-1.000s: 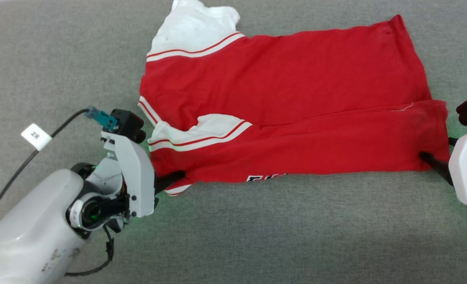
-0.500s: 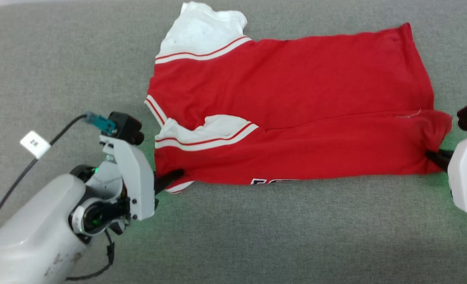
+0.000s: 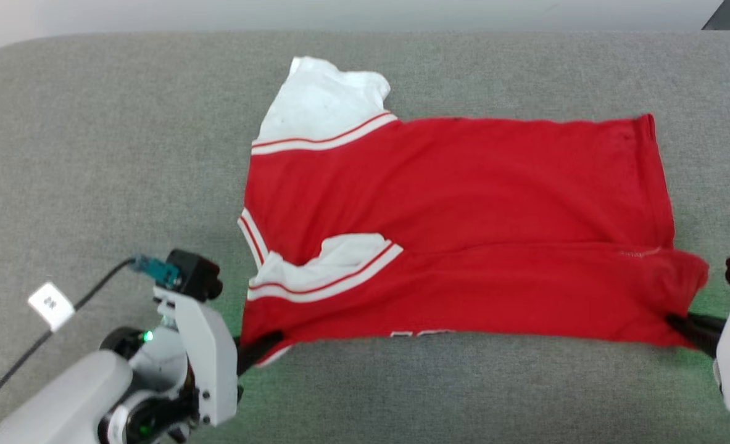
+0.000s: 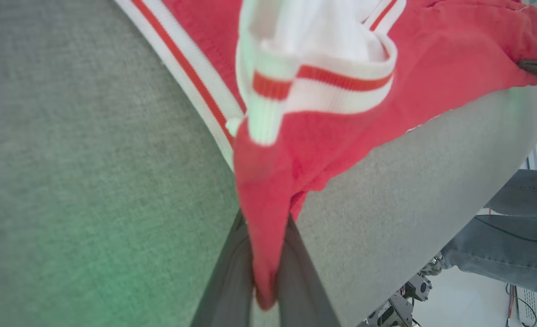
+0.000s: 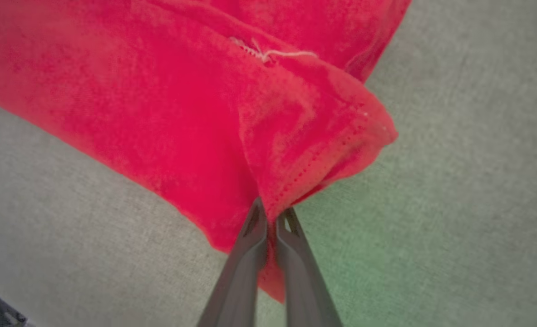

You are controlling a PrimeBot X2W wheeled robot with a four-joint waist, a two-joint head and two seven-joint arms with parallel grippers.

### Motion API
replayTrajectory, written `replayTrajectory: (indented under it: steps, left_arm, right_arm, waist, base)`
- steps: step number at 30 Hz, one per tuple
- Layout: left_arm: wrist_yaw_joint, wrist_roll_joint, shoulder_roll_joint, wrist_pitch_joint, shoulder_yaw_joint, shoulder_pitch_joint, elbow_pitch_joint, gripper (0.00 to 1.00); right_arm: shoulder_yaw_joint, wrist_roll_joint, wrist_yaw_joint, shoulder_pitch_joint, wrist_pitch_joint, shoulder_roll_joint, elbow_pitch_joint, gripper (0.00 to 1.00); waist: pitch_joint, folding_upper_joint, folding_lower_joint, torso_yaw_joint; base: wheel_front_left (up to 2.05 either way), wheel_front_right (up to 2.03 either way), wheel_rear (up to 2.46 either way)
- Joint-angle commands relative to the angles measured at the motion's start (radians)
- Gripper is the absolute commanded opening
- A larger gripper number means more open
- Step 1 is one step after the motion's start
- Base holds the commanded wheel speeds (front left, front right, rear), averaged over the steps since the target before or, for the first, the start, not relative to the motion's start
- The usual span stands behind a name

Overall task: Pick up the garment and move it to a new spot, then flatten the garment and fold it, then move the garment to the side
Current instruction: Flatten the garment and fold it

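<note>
shirt (image 3: 463, 203) lies sideways across the middle of the grey table (image 3: 93, 154), collar end toward the robot's left, hem toward its right; near long edge is turned over onto the body, lettering (image 3: 420, 333) just peeking out under that fold; far white sleeve (image 3: 321, 105) spread flat, near sleeve (image 3: 340, 259) folded in on the red.

left tool (image 3: 272, 340) pinched tight on the near collar-end corner, red cloth bunched between its fingers (image 4: 229, 272) in the left wrist view; right tool (image 3: 676, 320) clamped on the near hem corner, cloth gathered to a point at its tips in the right wrist view; near edge runs fairly taut between the two.

handling, as a judgement: light thin knit, fully limp; sags wherever unsupported; likely drags on the fuzzy table cover rather than sliding, so pulling it flat along the surface may wrinkle it; not fragile, not slippery; the two corner pinches look like the right spots, doubled cloth gives more to bite; the ribbed striped trim is thicker and would also hold well.

around: white tag (image 3: 50, 302) on the left arm's cable (image 3: 102, 282), over the table and well apart from the shirt; a person's legs in jeans (image 4: 513, 236) beyond the table's edge in the left wrist view; nothing seen in the shirt's way on the table.
</note>
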Motion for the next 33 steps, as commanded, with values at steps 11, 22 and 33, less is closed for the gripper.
replayTrajectory:
  steps: [11,22,33]
  left_arm:
    - [0.058,0.011,0.047,-0.073,0.016,0.107,-0.127,0.73]
    - [0.144,0.081,0.079,-0.291,0.111,0.168,-0.176,1.00]
    - [0.144,0.207,0.026,-0.481,0.203,-0.030,-0.040,1.00]
  right_arm:
    - [-0.197,-0.075,-0.002,0.173,0.010,0.060,-0.126,1.00]
    - [-0.332,-0.223,-0.002,0.145,-0.203,0.203,-0.180,1.00]
    - [-0.245,-0.285,-0.002,-0.027,-0.534,0.368,-0.097,1.00]
  waist:
    - [-0.004,0.0000,0.0000,0.000]
    - [-0.007,0.0000,0.0000,0.000]
    - [0.028,0.0000,0.0000,-0.120]
  base:
    - [0.00,0.00,0.00]
    - [0.00,0.00,0.00]
    - [0.00,0.00,0.00]
